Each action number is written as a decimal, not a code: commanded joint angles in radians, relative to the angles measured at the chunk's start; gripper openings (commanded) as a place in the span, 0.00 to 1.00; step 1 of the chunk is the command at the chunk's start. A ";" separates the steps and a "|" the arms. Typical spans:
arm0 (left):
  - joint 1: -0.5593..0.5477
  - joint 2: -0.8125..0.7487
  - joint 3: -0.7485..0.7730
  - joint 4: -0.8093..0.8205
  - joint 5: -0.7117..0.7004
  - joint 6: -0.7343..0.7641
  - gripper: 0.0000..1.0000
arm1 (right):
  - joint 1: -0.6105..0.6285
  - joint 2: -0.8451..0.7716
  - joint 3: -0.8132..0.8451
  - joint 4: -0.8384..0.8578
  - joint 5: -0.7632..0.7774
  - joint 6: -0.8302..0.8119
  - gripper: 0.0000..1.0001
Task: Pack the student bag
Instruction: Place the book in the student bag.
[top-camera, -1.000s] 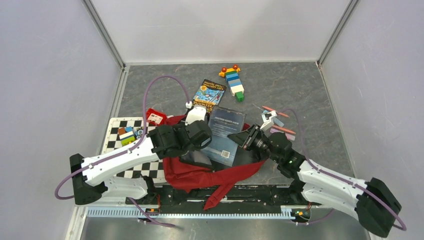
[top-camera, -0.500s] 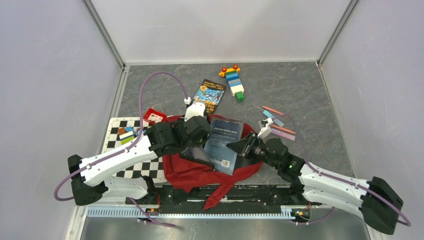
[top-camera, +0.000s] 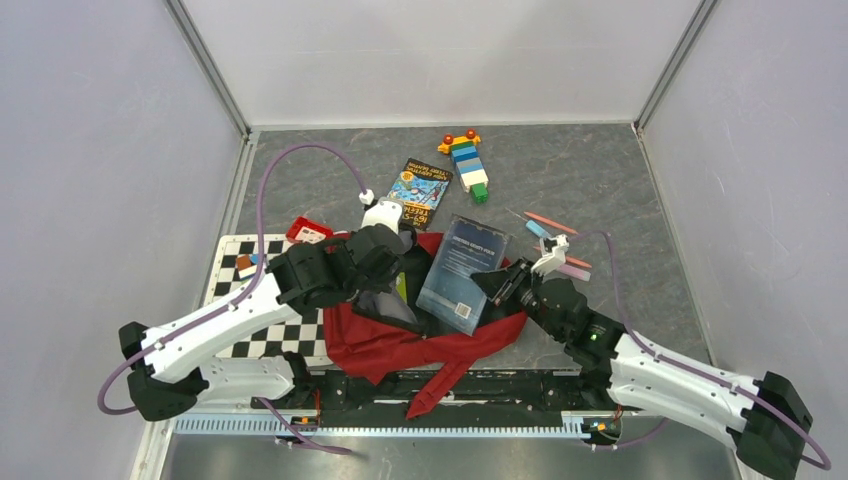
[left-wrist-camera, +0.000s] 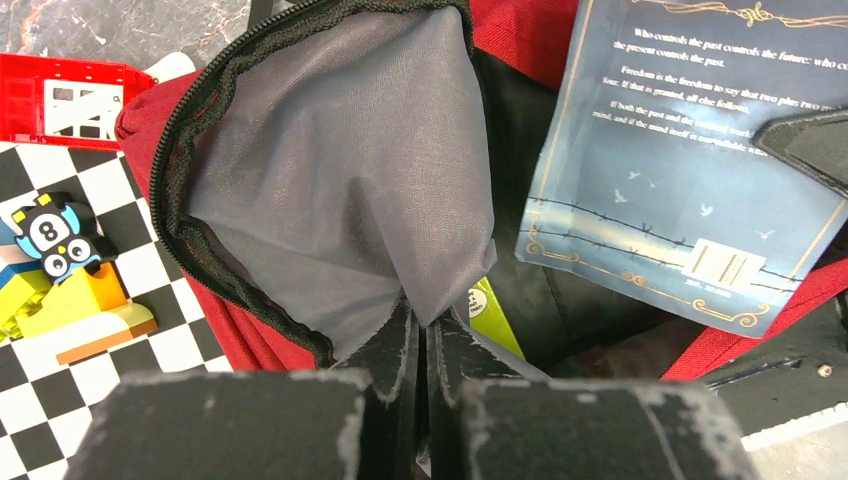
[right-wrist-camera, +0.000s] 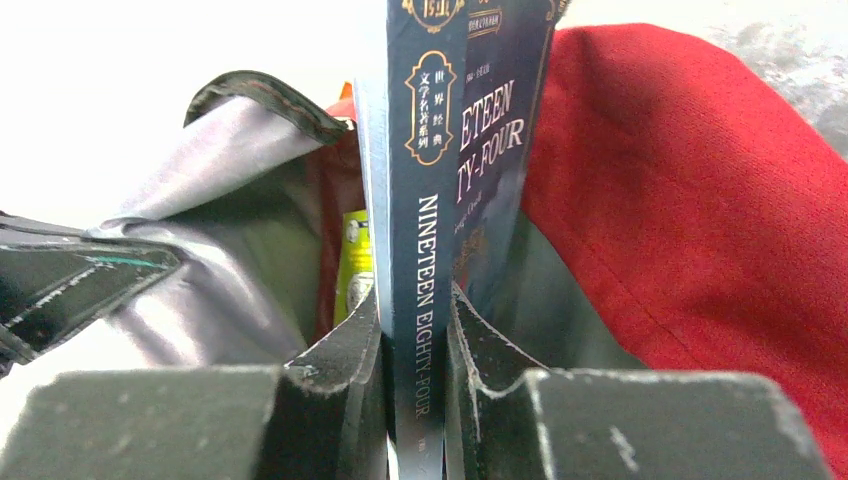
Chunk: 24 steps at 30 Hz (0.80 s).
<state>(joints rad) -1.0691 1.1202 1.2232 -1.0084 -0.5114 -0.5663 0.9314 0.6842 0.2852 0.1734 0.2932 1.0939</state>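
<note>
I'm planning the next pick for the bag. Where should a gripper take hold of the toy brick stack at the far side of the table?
Probably across its narrow width at the blue bricks near the middle, coming straight down. The brick stack lies flat on the table, long and slim, with bare surface along both long sides. The knobbed orange end looks harder to clamp.

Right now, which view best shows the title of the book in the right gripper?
Right wrist: the book, clamped in the right gripper, shows its spine close up, reading NINETEEN EIGHTY-FOUR. Left wrist shows its back cover and barcode. Top external shows it over the student bag, print too small.
</note>
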 joint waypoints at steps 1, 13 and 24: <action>0.021 -0.054 0.030 0.063 0.017 0.052 0.02 | 0.003 0.062 0.124 0.289 0.013 -0.006 0.00; 0.067 -0.091 -0.019 0.109 0.067 0.045 0.02 | 0.003 0.242 0.167 0.473 -0.049 0.088 0.00; 0.095 -0.043 0.015 0.166 0.050 0.037 0.02 | 0.081 0.277 -0.037 0.418 -0.182 0.157 0.00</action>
<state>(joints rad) -0.9890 1.0775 1.1896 -0.9600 -0.4328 -0.5453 0.9970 1.0012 0.2520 0.5617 0.1562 1.2392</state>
